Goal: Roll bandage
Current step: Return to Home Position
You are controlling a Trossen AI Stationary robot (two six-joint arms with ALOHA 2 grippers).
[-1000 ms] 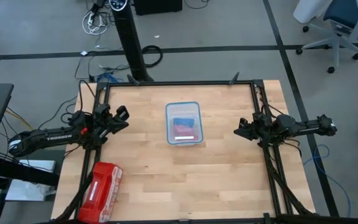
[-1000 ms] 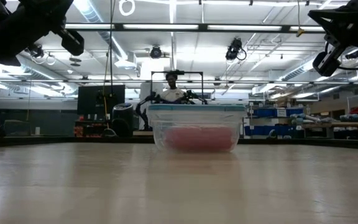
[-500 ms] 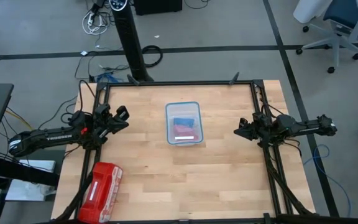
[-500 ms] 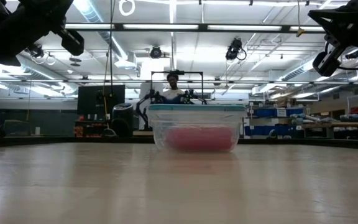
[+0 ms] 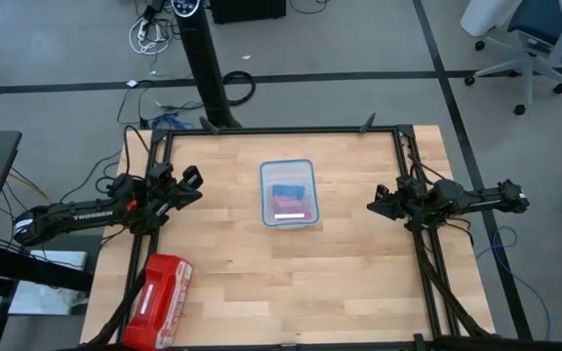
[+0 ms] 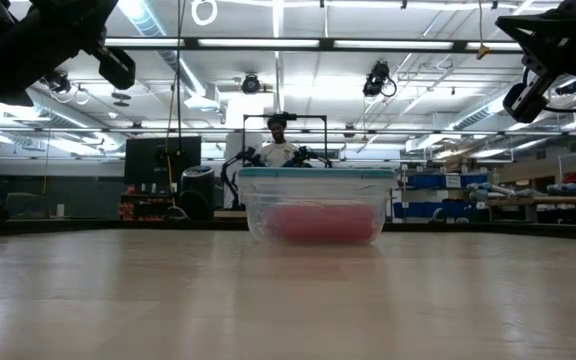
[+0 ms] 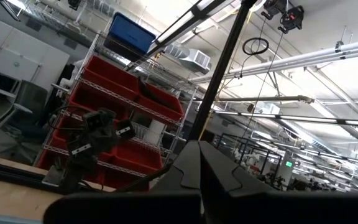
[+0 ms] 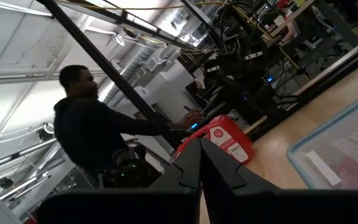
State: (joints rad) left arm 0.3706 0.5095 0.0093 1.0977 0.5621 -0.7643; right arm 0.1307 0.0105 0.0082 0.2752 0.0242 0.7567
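A clear plastic box (image 5: 289,193) with a pale blue lid stands shut in the middle of the table. Through the lid I see a bright blue piece, the bandage (image 5: 288,188), and a pink-red roll (image 5: 287,204) beside it. In the low view only the pink-red mass (image 6: 318,222) shows in the box. My left gripper (image 5: 192,180) hovers shut to the left of the box, raised above the table. My right gripper (image 5: 373,208) hovers shut to the right of the box. In both wrist views the fingertips meet, left (image 7: 201,147) and right (image 8: 201,144).
A red plastic-wrapped pack (image 5: 159,300) lies at the table's near left corner; it also shows in the right wrist view (image 8: 219,140). A person (image 8: 98,134) stands beyond the table's left side. A black frame (image 5: 281,132) runs around the table's edges.
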